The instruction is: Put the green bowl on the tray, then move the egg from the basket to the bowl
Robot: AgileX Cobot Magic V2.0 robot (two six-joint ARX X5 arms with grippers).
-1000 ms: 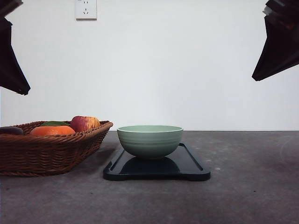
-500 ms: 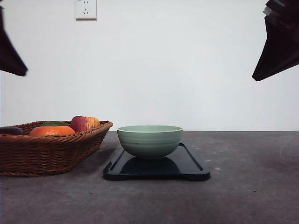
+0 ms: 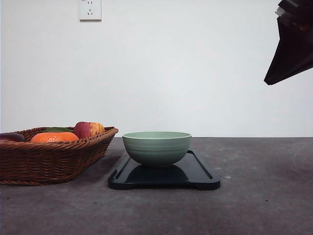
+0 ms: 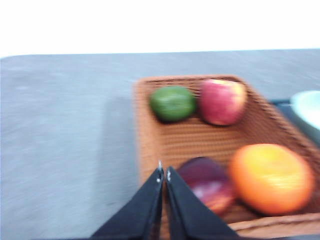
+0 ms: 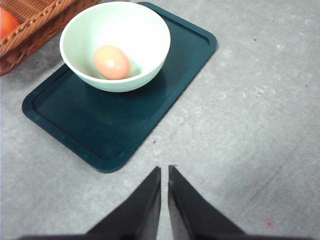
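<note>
One green bowl sits on your one black tray, toward the tray's basket end, and one egg lies inside the bowl, seen from your right wrist camera resting on the bowl's floor, a little off centre. One wicker basket stands just beside the tray on your robot's left, close to it, though you cannot tell from these views whether they touch. Four pieces of produce remain in the basket: one red-yellow apple, one orange tangerine, one green fruit beside the apple, and one dark purple-red item, blurred, next to the tangerine. One wall socket shows on the white wall behind the grey table. Your left gripper has its two fingers pressed together with nothing between them, raised over the basket's near edge, with the purple item closest to its tips; the left wrist picture is motion-blurred. Your right gripper likewise has its fingers closed together on nothing, held above bare table off the tray's corner, well apart from bowl and egg. In the front view you see a dark part of the right arm high at the right edge, far above the bowl.
</note>
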